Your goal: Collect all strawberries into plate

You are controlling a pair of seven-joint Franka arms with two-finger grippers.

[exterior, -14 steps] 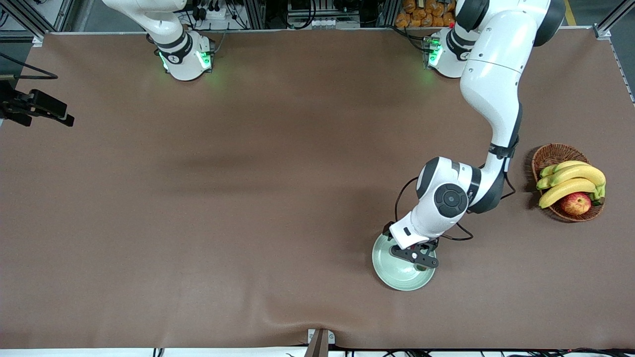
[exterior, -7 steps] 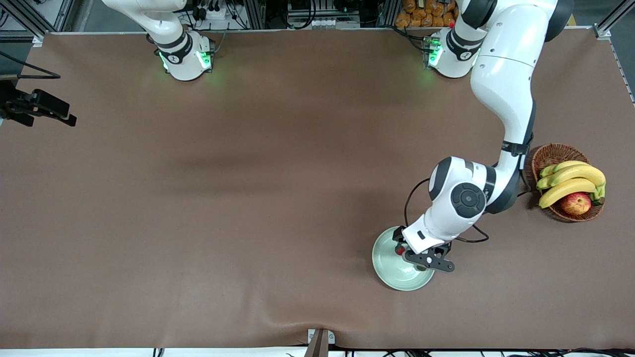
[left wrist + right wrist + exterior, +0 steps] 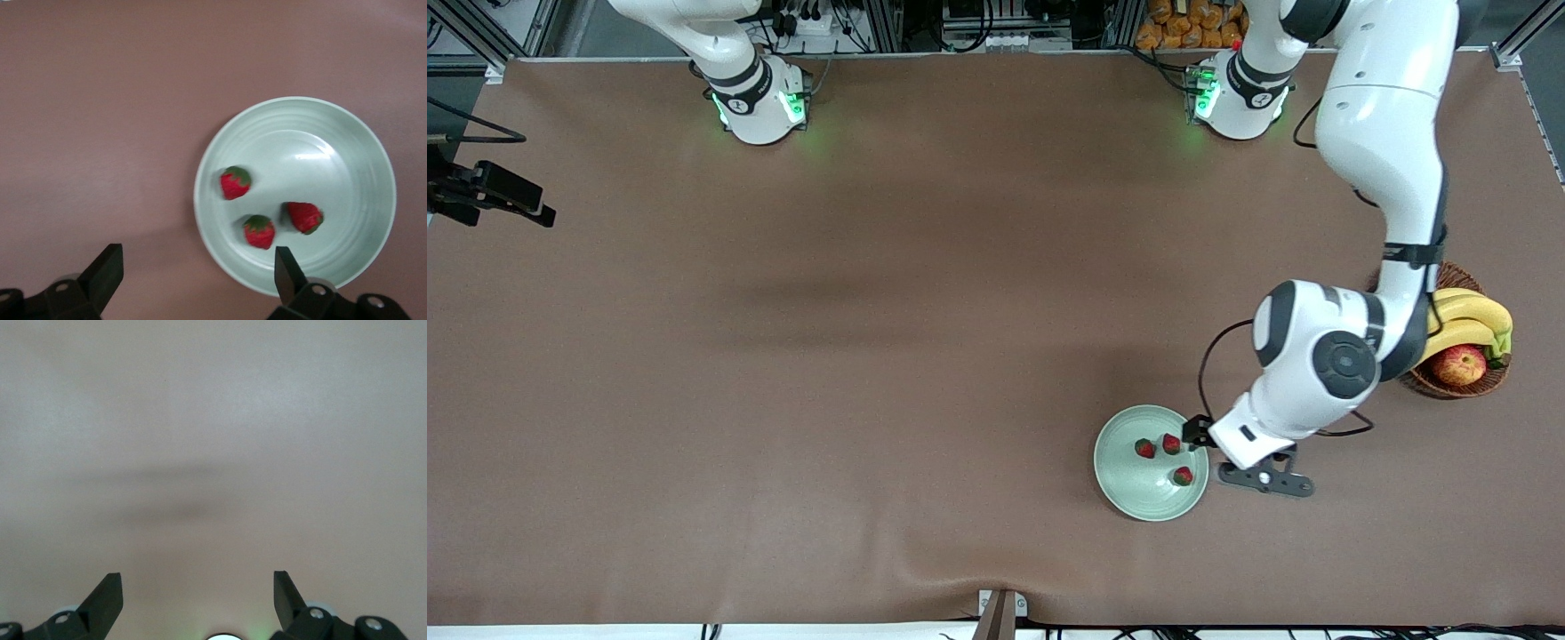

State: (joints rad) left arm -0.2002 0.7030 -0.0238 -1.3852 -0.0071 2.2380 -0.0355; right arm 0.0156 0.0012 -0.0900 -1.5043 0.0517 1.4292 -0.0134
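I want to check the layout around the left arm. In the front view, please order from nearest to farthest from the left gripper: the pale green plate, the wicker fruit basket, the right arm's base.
Measured from the left gripper, open, over the table beside the plate:
1. The round pale mint-green plate, right beside it.
2. The brown wicker basket of fruit, at the left arm's end of the table.
3. The right arm's white base, at the table's top edge.

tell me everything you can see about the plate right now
The plate is a round, glossy, pale mint-green dish with a shallow raised rim and faint rings inside. It sits flat on the brown table toward the left arm's end, near the front camera. Three strawberries lie in it, apart from one another. The open left gripper hangs over the table beside its rim, not touching it.
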